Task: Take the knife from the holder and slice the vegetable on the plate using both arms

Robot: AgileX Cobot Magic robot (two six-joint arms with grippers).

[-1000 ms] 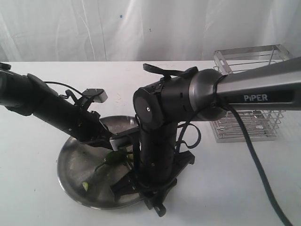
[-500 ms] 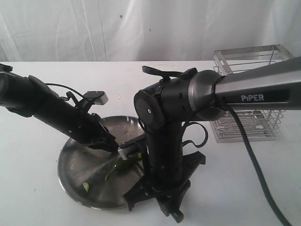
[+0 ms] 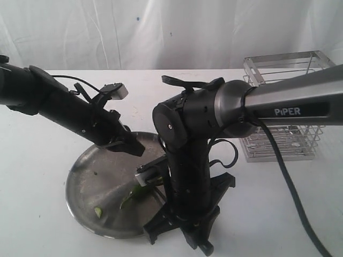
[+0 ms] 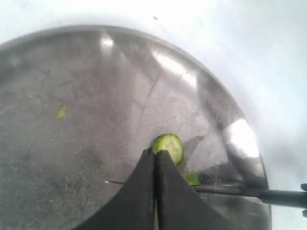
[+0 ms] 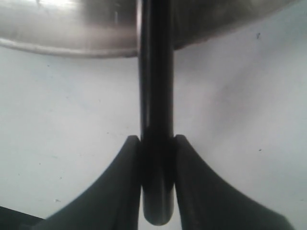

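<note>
The knife point(image 5: 156, 86), out of the holder point(image 3: 284, 145), is pinched in the right claw point(image 5: 156, 142). The left claw point(image 4: 155, 154) is pressed together, empty, above the plate point(image 3: 91, 176). The vegetable point(image 3: 135, 193) lies there, lower centre, partly sliced.

The left gripper point(image 3: 135, 148) rose off the plate point(image 3: 88, 184) and withdrew from the vegetable point(image 3: 134, 194), leaving it uncovered. The right arm point(image 3: 187, 176) shifted away from the plate, carrying the knife point(image 5: 156, 96) with it.
</note>
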